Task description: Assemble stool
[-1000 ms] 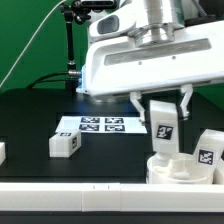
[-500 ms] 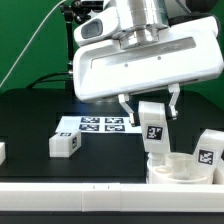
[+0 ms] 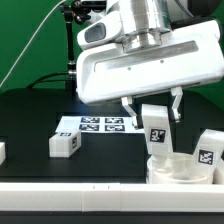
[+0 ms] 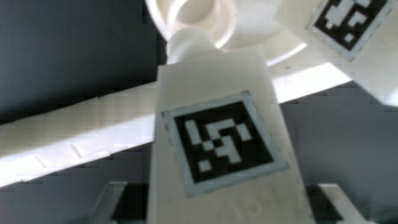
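My gripper (image 3: 155,116) is shut on a white stool leg (image 3: 157,131) with a black-and-white tag and holds it nearly upright, slightly tilted. The leg's lower end is at the rim of the round white seat (image 3: 188,169), at the exterior view's lower right. In the wrist view the held leg (image 4: 221,140) fills the middle between the fingers of my gripper (image 4: 228,202), with the seat (image 4: 206,18) beyond its far end. A second leg (image 3: 208,149) stands in the right side of the seat. A third leg (image 3: 64,144) lies on the table at the left.
The marker board (image 3: 100,125) lies flat behind the third leg. A long white border rail (image 3: 70,190) runs along the front edge and also shows in the wrist view (image 4: 71,130). Another white part (image 3: 2,152) sits at the far left edge.
My gripper with the leg has shifted only slightly. The leg stays in the grip over the seat's rim.
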Robot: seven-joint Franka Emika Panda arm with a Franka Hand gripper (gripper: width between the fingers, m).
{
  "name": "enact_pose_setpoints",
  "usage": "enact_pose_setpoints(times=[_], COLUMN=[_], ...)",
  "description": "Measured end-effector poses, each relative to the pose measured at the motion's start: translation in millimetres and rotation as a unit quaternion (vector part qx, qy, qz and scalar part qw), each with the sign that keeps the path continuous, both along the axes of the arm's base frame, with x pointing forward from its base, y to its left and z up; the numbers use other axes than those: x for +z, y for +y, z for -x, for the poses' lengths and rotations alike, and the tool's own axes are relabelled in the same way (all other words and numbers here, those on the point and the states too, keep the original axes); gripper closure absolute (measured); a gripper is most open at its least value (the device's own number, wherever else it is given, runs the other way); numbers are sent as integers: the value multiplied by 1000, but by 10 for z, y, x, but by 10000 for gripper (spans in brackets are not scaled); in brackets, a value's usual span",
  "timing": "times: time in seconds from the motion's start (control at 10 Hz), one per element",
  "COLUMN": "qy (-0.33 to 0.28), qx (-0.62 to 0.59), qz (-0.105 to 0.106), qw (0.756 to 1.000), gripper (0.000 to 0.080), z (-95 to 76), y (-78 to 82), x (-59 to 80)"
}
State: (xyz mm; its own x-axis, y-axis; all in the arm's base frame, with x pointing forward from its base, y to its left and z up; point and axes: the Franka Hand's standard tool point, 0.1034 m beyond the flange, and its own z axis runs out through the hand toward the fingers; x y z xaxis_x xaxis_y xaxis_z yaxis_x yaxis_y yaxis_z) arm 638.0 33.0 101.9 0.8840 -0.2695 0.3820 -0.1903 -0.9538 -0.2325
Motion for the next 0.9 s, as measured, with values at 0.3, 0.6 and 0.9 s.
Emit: enact_pose_setpoints(times=[0.3,0.6,0.9], qy=[3,6,9], qx=[2,4,5], qz=[0,-1,-1], qw=[1000,1000,1000], gripper=[473,473,473], z=[15,31,46], y=[23,61,63], x=[-39,-73,-108])
